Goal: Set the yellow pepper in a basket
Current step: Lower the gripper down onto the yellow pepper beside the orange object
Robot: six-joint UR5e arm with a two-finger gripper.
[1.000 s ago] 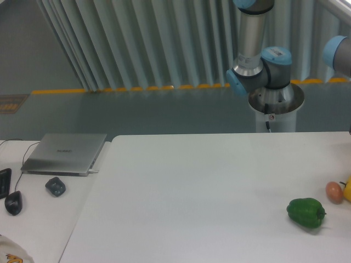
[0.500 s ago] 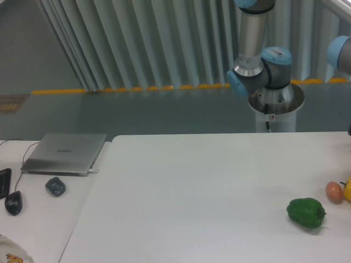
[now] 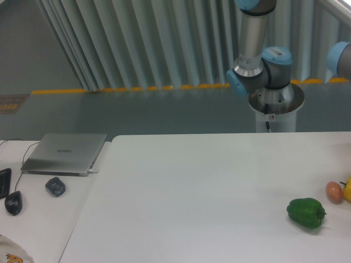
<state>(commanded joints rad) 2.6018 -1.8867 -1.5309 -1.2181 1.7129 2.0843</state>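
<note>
Over at the far right edge of the white counter, only a sliver of the yellow pepper shows, cut off by the frame, just beside a small orange-brown egg-shaped thing. A green bell pepper sits nearby, closer to me. The arm rises behind the counter; its hand is out of sight. A closed laptop lies far left.
</note>
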